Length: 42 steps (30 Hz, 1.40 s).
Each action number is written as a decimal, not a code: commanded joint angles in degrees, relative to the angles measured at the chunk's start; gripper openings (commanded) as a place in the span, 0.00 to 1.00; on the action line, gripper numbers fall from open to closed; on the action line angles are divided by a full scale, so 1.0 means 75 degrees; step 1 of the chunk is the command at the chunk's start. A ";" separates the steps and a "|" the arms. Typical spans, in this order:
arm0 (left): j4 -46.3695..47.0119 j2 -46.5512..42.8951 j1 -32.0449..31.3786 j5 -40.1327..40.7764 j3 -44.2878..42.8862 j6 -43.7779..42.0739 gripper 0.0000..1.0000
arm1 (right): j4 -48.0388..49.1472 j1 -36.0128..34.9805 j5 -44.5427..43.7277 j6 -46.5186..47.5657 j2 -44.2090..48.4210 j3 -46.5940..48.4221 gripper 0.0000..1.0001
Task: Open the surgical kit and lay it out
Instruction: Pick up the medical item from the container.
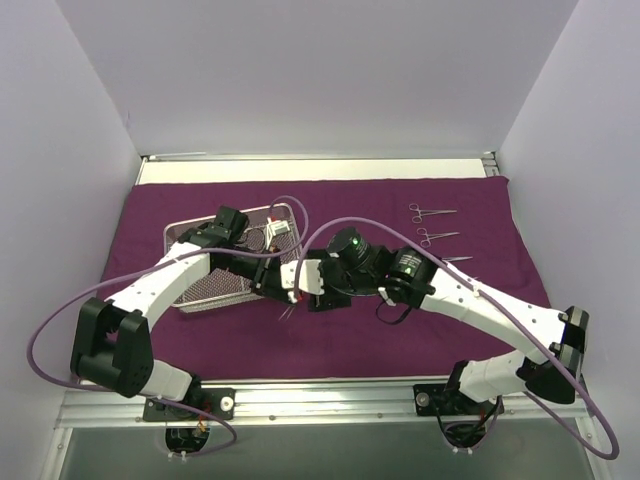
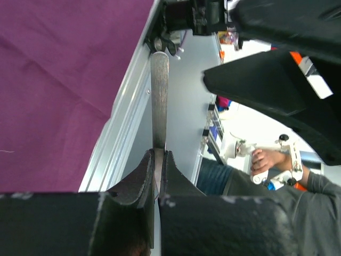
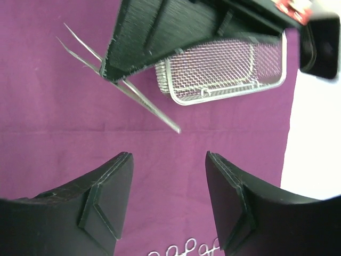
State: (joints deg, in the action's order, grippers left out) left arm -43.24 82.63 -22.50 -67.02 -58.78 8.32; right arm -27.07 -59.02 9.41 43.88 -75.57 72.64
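The dark purple cloth [image 1: 330, 330] lies spread flat over the table. The silver mesh tray [image 1: 215, 278] sits on it at the left, also seen in the right wrist view [image 3: 224, 69]. My left gripper [image 1: 293, 288] is shut on silver tweezers [image 1: 285, 313] and holds them above the cloth just right of the tray. The left wrist view shows the tweezers [image 2: 159, 101] pinched between the jaws [image 2: 159, 156]. My right gripper [image 1: 322, 296] is open and empty [image 3: 168, 156], close beside the left gripper and facing the held tweezers [image 3: 138, 98]. Clamps [image 1: 432, 212] lie in a row on the cloth at the right.
A second clamp [image 1: 438, 236] and another silver instrument [image 1: 455, 259] lie below the first. Clamp handles [image 3: 186, 249] show at the bottom of the right wrist view. The right arm [image 2: 277, 69] fills the upper right of the left wrist view. A metal rail [image 1: 320, 400] edges the table's front.
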 commanded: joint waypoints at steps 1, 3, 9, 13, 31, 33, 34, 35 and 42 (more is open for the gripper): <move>0.0059 -0.0236 -0.0234 -0.0391 -0.0072 -0.0312 0.02 | -0.0269 -0.0204 -0.0037 0.0582 -0.0177 0.0017 0.56; 0.0117 -0.0248 -0.0386 -0.0357 -0.0095 -0.0242 0.02 | -0.0386 -0.0333 0.0022 0.0723 -0.0353 0.0099 0.55; 0.0351 -0.0283 -0.0702 -0.0356 -0.0037 -0.0043 0.02 | -0.0480 -0.0357 0.0233 0.1192 -0.0657 0.0216 0.54; 0.0550 -0.0318 -0.0843 -0.0473 0.0092 0.0051 0.02 | -0.0504 -0.0462 0.0292 0.1368 -0.0775 0.0287 0.53; 0.2117 -0.0797 -0.0458 -0.0017 0.0255 0.1186 0.30 | -0.0609 -0.0744 -0.0071 0.0877 -0.0694 -0.0005 0.00; 0.2402 -0.0950 0.0148 0.0228 0.0268 0.1574 0.94 | -0.0539 -0.0638 -0.0141 0.0456 -0.0542 -0.0146 0.00; 0.2472 -0.1055 0.0361 0.0392 0.0233 0.1598 0.94 | -0.0481 -0.0475 -0.0141 0.0304 -0.0483 -0.0204 0.00; 0.2531 -0.1103 0.0561 0.0637 0.0140 0.1668 0.94 | -0.0423 -0.0381 -0.0130 0.0105 -0.0367 -0.0344 0.00; 0.2253 -0.1432 0.1992 0.3221 -0.0771 0.1647 0.94 | 0.0734 0.1129 -0.0327 -0.2985 0.0009 -0.0896 0.00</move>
State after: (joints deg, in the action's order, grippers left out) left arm -26.61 73.54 -8.62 -54.85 -58.04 21.87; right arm -27.68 -55.24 9.69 35.97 -78.30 66.96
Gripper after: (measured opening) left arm 0.935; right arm 0.045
